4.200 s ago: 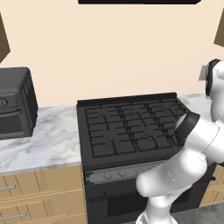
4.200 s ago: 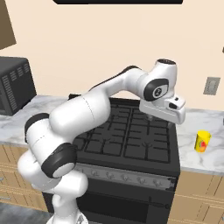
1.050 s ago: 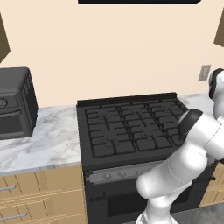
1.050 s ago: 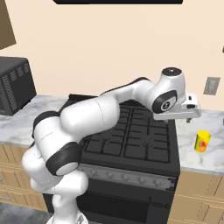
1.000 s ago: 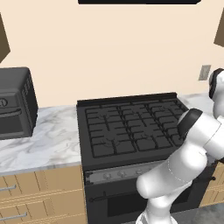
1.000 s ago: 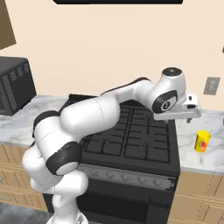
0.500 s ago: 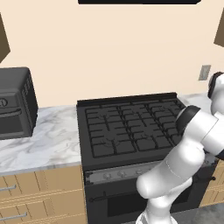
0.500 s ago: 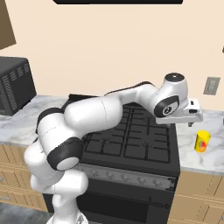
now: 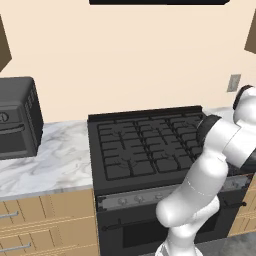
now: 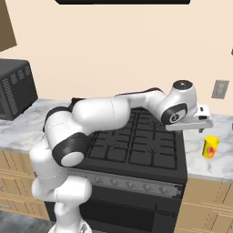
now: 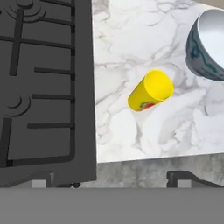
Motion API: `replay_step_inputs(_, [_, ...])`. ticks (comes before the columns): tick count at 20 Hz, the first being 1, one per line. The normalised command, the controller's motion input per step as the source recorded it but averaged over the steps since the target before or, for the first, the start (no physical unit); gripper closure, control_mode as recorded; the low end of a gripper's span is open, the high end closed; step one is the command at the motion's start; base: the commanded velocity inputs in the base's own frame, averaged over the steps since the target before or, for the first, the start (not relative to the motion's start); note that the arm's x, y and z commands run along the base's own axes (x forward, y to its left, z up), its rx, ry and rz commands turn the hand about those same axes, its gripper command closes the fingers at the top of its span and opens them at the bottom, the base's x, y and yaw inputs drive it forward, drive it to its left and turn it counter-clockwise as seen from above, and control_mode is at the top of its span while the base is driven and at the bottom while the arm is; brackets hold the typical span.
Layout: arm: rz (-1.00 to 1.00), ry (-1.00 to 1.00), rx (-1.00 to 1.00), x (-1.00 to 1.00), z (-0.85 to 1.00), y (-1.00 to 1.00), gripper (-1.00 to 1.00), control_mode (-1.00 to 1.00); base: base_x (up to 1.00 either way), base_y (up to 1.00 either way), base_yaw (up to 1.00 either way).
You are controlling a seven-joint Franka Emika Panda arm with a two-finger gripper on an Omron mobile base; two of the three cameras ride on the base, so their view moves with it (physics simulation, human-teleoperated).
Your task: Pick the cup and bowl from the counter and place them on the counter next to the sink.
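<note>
The small yellow cup (image 10: pixel 210 147) stands upright on the marble counter (image 10: pixel 200 164) just right of the stove. From above, the cup (image 11: pixel 151 91) shows its open mouth and a red mark low on its side. A grey-blue bowl (image 11: pixel 209 41) with a white inside sits further along the counter (image 11: pixel 131 35), cut off by the picture's edge. My gripper (image 10: pixel 201 129) hangs above and slightly left of the cup, apart from it. Both fingertips stand wide on either side of the gripper (image 11: pixel 116 179), open and holding nothing. The sink is out of view.
A black gas stove (image 9: pixel 145 145) with raised grates lies left of the cup; its edge (image 11: pixel 87 87) runs close beside it. A dark oven box (image 9: pixel 15 117) sits on the far-left counter. A wall outlet (image 10: pixel 220 89) is behind the cup.
My arm has stretched further right, carrying the hand off the stove's right edge to above the cup. The cup has not moved and the jaws stay wide.
</note>
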Motion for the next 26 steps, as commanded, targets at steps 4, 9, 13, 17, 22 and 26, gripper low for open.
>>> replay_step_inputs(4, [0.00,0.00,0.00,0.25,0.00,-0.26,-1.00,-1.00,0.00,0.00,0.00])
replay_step_inputs(9, [0.00,0.00,0.00,0.21,0.00,-0.29,-1.00,-1.00,0.00,0.00,0.00])
replay_step_inputs(13, [0.00,0.00,0.09,0.01,0.00,-0.21,-1.00,-1.00,0.00,0.00,0.00])
replay_step_inputs(17, [0.00,0.00,0.13,0.00,0.00,-0.11,-1.00,-1.00,0.00,0.00,0.00])
replay_step_inputs(22, [0.00,0.00,0.15,0.00,0.00,-0.06,-1.00,-1.00,0.00,0.00,0.00])
replay_step_inputs(26, [0.00,0.00,0.07,0.00,0.00,-0.01,-1.00,-1.00,0.00,0.00,0.00])
